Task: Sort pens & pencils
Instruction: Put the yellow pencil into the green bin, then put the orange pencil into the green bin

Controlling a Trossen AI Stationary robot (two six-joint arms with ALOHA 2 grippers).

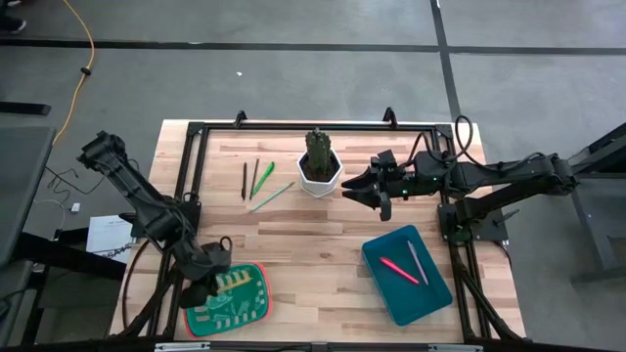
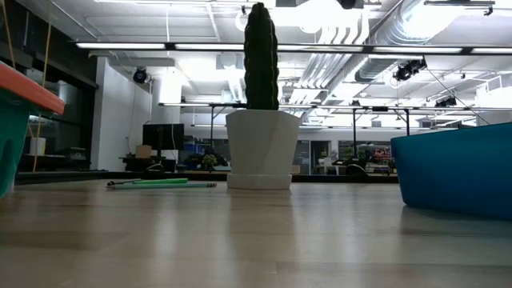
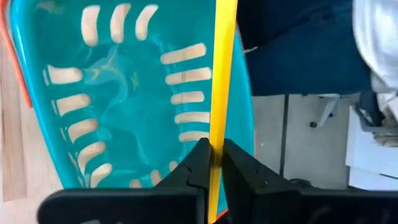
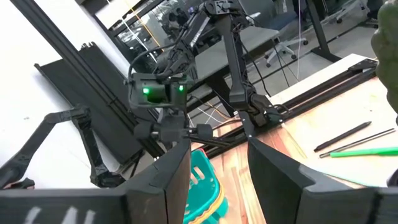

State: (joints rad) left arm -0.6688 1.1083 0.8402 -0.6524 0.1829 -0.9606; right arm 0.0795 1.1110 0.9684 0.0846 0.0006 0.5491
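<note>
While the left arm hangs over the teal basket, the rest of the table reads as follows.

Left gripper (image 3: 214, 163): over the teal basket (image 1: 256, 305) at the near left corner of the table (image 1: 293, 244); fingers pinched onto a yellow pencil (image 3: 221, 74). In the left wrist view the pencil runs straight out past the fingertips, across the basket's slotted floor.

Right gripper (image 1: 364, 188): held just right of the white pot (image 1: 319, 176), above the table's far middle; in the right wrist view its two fingers (image 4: 168, 180) stand apart with nothing between them.

Pencils left on table: a dark pencil (image 1: 245, 181) and a second dark, slim stick (image 1: 254, 178) lie side by side left of the pot, near the far edge.

Pens on table: a green pen (image 1: 263, 177) just beside those sticks, and a paler green stick (image 1: 271, 197) angled toward the pot. Low view shows the green one (image 2: 160, 182) lying flat, left of the pot.

Blue bin (image 1: 406, 274): right front of the table, well apart from the basket; holds a pink pen (image 1: 399, 270) and a pale grey pen (image 1: 418, 263), lying near each other, not crossing.

Cactus (image 2: 261, 56): upright in the white pot.

Basket contents: cannot tell from the high view; the gripper covers part of it.
</note>
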